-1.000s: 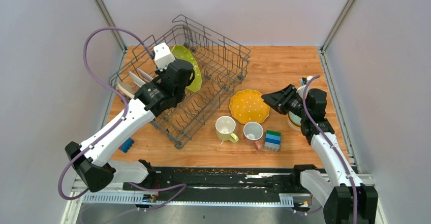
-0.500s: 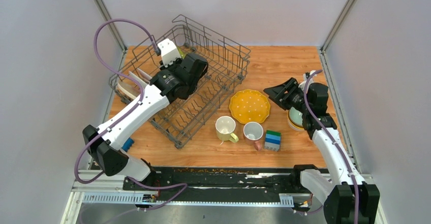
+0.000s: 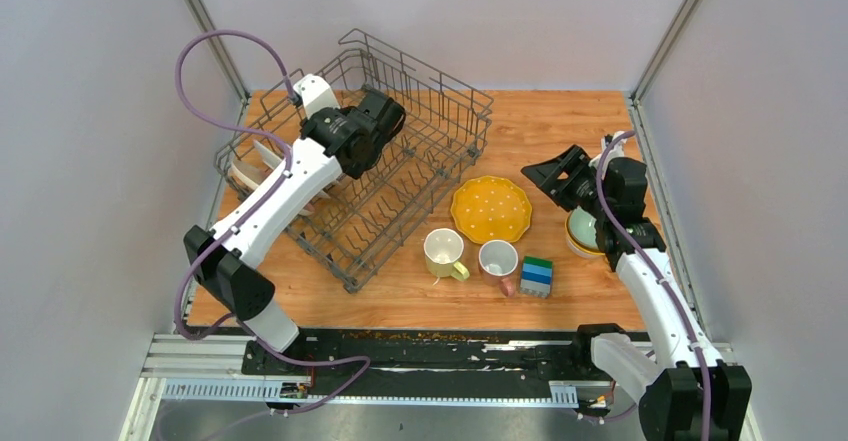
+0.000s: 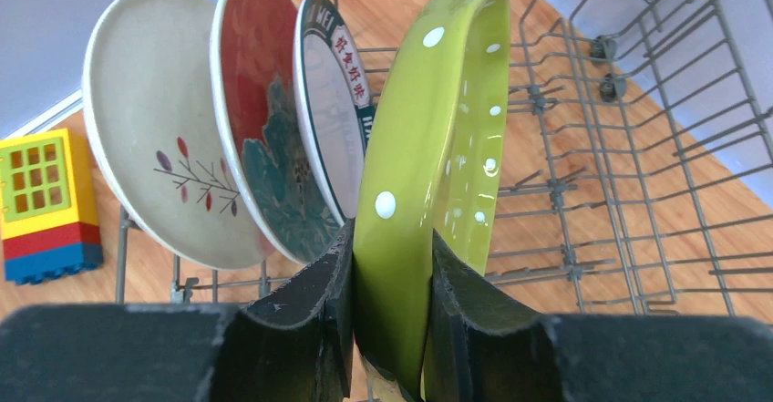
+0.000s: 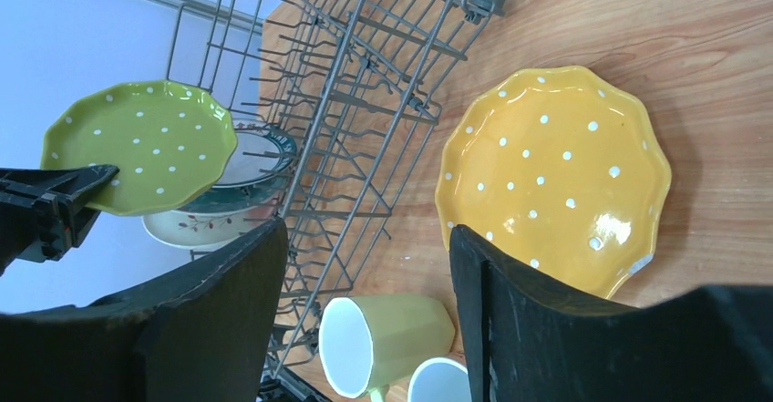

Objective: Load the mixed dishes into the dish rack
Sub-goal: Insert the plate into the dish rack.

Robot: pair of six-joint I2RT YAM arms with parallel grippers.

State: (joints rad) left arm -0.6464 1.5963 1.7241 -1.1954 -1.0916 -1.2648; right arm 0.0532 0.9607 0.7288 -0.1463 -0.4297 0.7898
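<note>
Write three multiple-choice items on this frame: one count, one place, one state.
1. How many standing plates share the dish rack with the green plate? A one; B three; C five.
2. The yellow dotted plate is: A in the rack; B held in the air; C flat on the table.
3. The left gripper is: A shut on the green plate; B open, empty; C shut, empty.
Key: 1B, three stand upright beside it; 2C, it lies on wood right of the rack; 3A, both fingers press its faces.
</note>
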